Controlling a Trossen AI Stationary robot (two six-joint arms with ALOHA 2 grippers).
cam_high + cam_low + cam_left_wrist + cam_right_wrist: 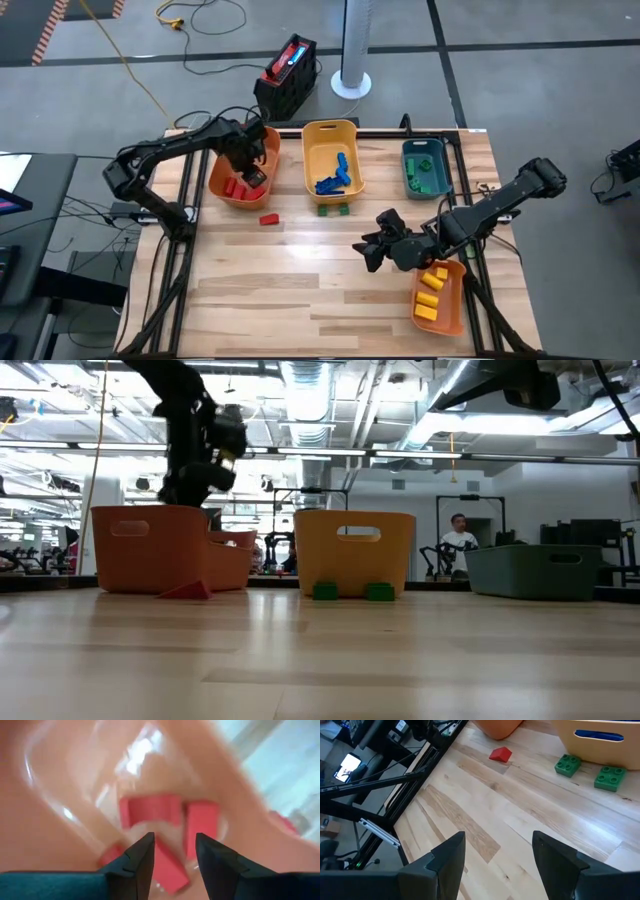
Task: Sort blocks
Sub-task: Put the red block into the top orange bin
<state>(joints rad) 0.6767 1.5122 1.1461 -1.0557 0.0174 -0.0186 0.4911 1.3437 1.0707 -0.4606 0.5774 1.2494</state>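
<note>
Hanging over the orange bin (pixel 225 185) at the bench's (pixel 300 290) far left, the left pincer (pixel 250 172) hides part of what lies inside; from above only a few red blocks (pixel 235 187) show beside it. Its wrist view is blurred, yet the two fingers (pixel 142 862) stand slightly apart with nothing between them, several red blocks (pixel 150 810) resting on the bin floor just beyond the tips. From table height the bin walls conceal all contents, and the left arm drops in from above behind the orange bin (pixel 150 545).

One red block (pixel 268 219) lies on the bench just in front of that bin. Two green blocks (pixel 334 210) sit against the front of the yellow bin (pixel 330 135), which holds blue blocks (pixel 332 178). The teal bin (pixel 425 150) holds green pieces, hard to count. A second orange bin (pixel 452 295), at the near right edge, carries yellow blocks (pixel 432 290).

The right arm reaches high across the bench from the right, its pincer (pixel 372 250) spread wide and empty above bare wood, pointed toward the loose red block (pixel 500 754) and green blocks (pixel 590 770).
</note>
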